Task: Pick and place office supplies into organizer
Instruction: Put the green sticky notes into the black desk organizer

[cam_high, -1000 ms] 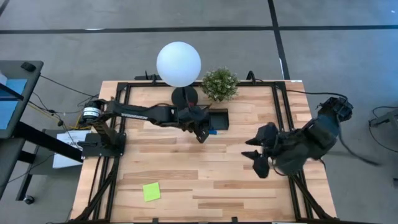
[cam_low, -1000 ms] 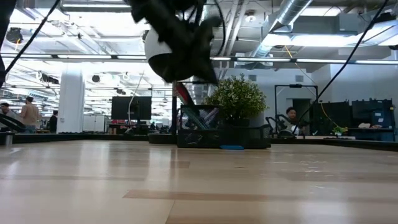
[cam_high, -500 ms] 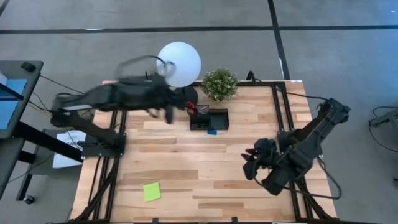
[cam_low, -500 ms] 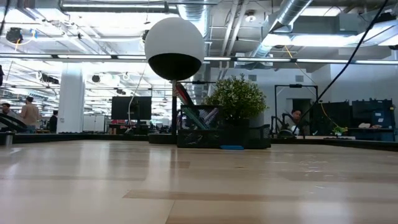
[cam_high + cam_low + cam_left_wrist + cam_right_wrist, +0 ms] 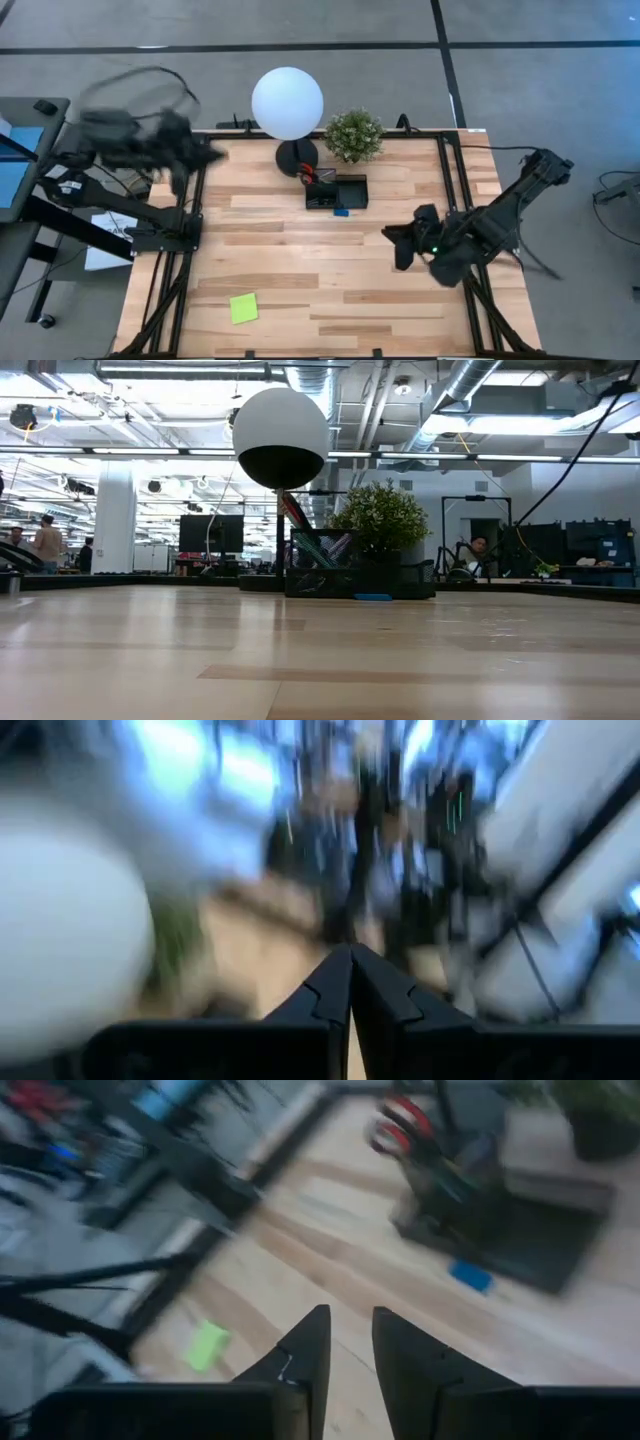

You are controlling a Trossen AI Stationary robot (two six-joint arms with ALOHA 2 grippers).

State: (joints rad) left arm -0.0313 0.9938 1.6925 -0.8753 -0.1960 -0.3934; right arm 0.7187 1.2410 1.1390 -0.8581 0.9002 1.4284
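Pale wooden slatted tabletop (image 5: 300, 270), smooth, matte.

Small black rectangular open-top organizer (image 5: 337, 191), rigid mesh, red-handled scissors (image 5: 400, 1125) inside; ahead of right gripper (image 5: 348, 1342) fingers, narrowly parted, empty.

Lime-green square sticky pad (image 5: 243, 308): light, thin, flexible paper; edge pinch advised; well apart from fingers.

Small blue eraser (image 5: 341, 211): soft, grippy, touching organizer.

Left gripper (image 5: 351, 982): fingers pressed together, empty.

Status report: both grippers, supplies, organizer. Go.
Left gripper shut, empty, at table's far-left corner. Right gripper open, empty, above table's right side. Sticky pad and eraser outside organizer. Nothing blocking.
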